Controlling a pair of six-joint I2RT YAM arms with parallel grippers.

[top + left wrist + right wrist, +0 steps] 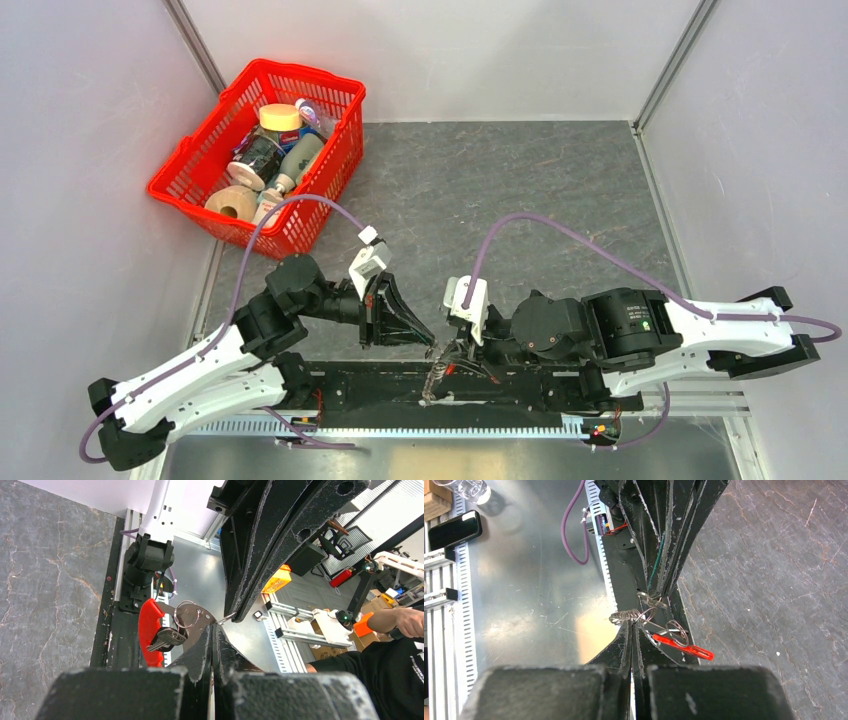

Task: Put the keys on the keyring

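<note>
Top external: my left gripper [424,340] and right gripper [452,350] meet tip to tip over the base rail [380,385]. The keyring [437,376] dangles just below, between them and equally near both.

Left wrist: my left gripper is clenched, seemingly nipping the keyring. A black-headed key [171,636] hangs against the red tag [148,635], its blade slanting across it.

Right wrist: my right gripper is clamped on the keyring's coil.

Printing on my right arm is too small to read.
</note>
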